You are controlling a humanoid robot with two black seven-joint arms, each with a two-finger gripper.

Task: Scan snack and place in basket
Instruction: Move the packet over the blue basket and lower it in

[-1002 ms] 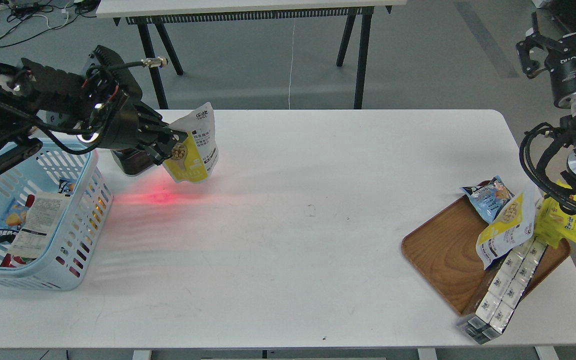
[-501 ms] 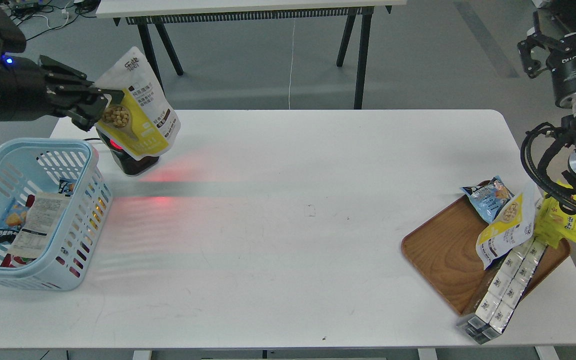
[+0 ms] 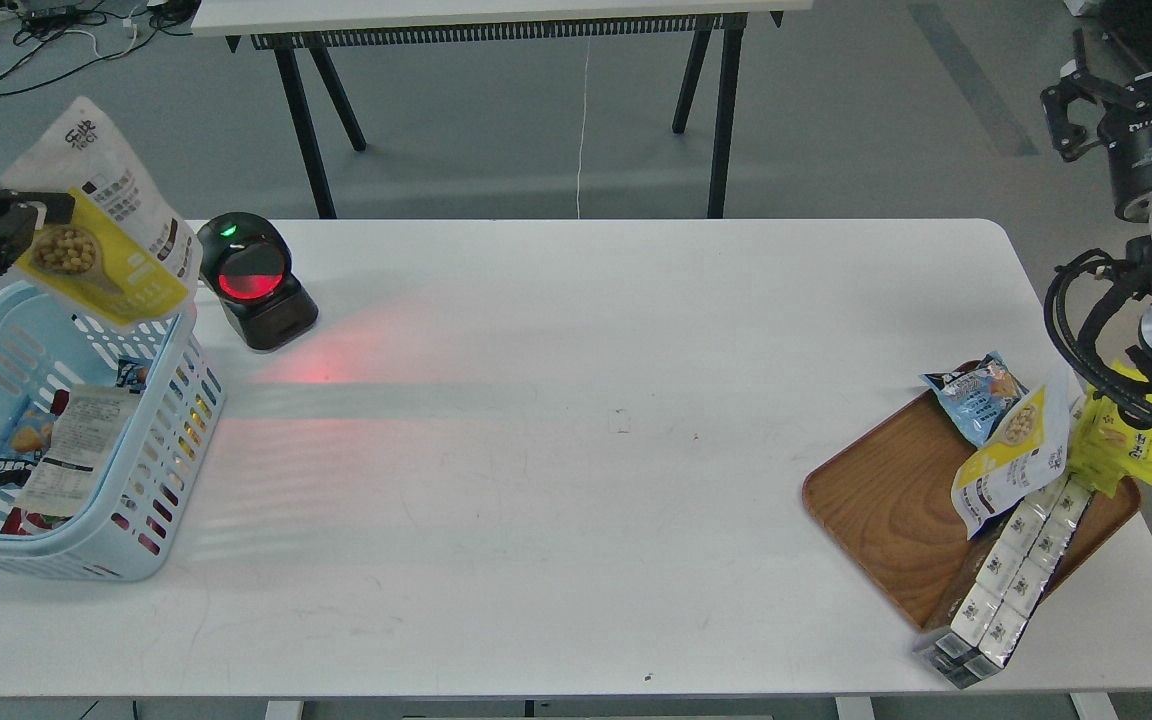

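The snack (image 3: 106, 225), a yellow and white pouch with a round picture of beige balls, hangs tilted in the air above the far rim of the light blue basket (image 3: 161, 480). My left gripper (image 3: 21, 232) enters at the left edge and is shut on the pouch's left side. The basket stands at the table's left end and holds several packs. A black scanner (image 3: 254, 280) with a red window stands just right of the pouch and throws red light on the table. My right gripper (image 3: 1071, 95) is high at the right edge, away from the table; its fingers cannot be told apart.
A brown wooden tray (image 3: 881, 510) at the right front holds a second yellow and white pouch (image 3: 1016, 455), a pale blue bag (image 3: 976, 395), a bright yellow pack (image 3: 1121, 440) and long white boxes (image 3: 1011, 590). Another table (image 3: 496, 15) stands behind.
My left gripper has carried the pouch up and left, from in front of the scanner to above the basket's far rim. The scanner is now uncovered. The right arm has barely moved.
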